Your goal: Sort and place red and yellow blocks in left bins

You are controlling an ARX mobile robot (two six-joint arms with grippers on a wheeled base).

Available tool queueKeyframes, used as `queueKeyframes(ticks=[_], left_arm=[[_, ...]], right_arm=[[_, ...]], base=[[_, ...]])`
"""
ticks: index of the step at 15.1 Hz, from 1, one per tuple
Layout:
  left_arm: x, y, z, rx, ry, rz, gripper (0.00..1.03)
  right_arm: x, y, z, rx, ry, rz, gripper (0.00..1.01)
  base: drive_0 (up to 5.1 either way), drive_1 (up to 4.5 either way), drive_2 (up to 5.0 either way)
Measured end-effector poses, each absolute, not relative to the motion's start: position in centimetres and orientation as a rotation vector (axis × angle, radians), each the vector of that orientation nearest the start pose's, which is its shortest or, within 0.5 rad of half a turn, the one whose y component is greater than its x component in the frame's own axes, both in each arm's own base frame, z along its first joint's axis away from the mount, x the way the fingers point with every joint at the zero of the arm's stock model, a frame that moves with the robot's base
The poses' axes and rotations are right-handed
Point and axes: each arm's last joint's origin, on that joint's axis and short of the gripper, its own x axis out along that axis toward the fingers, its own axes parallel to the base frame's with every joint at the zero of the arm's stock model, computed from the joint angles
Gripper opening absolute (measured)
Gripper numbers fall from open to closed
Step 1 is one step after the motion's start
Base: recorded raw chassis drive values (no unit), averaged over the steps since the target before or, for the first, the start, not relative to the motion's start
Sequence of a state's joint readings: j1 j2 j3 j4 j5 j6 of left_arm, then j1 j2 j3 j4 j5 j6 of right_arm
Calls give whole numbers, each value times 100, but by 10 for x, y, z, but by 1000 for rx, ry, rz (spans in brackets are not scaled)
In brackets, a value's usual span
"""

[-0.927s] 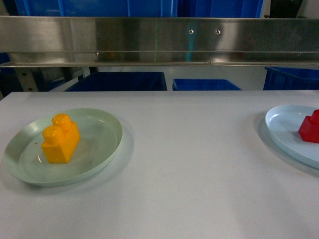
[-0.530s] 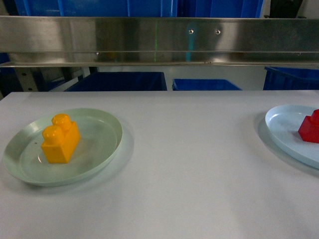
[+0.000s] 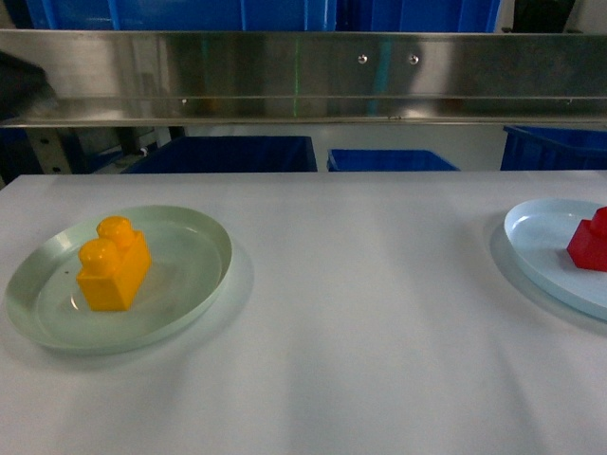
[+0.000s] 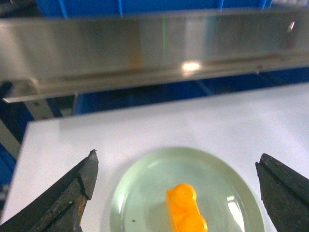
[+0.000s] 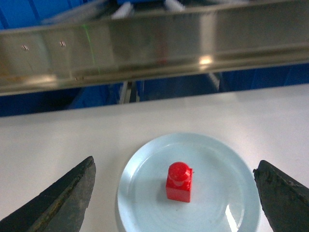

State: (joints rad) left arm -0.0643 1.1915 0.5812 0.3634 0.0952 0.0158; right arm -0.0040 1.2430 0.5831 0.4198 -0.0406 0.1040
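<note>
1. I see the red block [image 3: 590,243] cut by the frame, on a pale blue plate [image 3: 536,242] at the desk's right edge.
2. Yellow block [image 3: 113,263] sits on a green plate [image 3: 194,284] near the left edge.
3. Left gripper [image 4: 176,193] and right gripper [image 5: 174,191] hang spread wide, holding nothing.
4. Bare desk [image 3: 370,313] lies between plates; a steel rail [image 3: 303,76] spans the far side.
</note>
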Motion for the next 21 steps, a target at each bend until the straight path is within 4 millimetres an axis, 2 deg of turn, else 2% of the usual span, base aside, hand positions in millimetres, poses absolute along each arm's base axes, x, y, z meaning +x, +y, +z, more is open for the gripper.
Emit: queueKeyframes(ticks=[1,2,3,4,9,11,14,15,17,19,20,21], left_arm=[[278,-19,211,20,350,-158,98],[293,-18,192,33,393,-120,98],[301,-15,179,40,401,-84,98],[305,-15,178,52,366,-72,98],[304,-16,184,65,337,-75,98],[304,-16,184,66,337,-75,98],[304,-16,184,66,337,-75,98],[304,-16,184,66,337,-74,98],[304,-15,184,66,337,-71,98],[304,-15,184,66,336,-71,98],[304,-15,184,66,336,-71,98],[304,-15,184,66,337,-71,98]], right_arm=[[289,4,211,101,317,0,98],[313,5,196,91,347,-35,98],[328,5,180,89,360,-42,98],[328,5,175,88,356,-47,98],[327,5,179,88,334,-47,98],[326,11,171,85,367,-59,98],[339,3,148,83,505,-99,98],[342,-1,146,85,535,-110,98],[359,-16,158,98,505,-148,98],[365,-17,153,116,540,-137,98],[367,-15,144,152,588,-115,98],[374,-7,144,167,588,-101,98]], base=[[0,0,0],[0,0,0],[0,0,0],[0,0,0],[0,0,0],[0,0,0],[0,0,0],[0,0,0],[0,0,0],[0,0,0],[0,0,0],[0,0,0]])
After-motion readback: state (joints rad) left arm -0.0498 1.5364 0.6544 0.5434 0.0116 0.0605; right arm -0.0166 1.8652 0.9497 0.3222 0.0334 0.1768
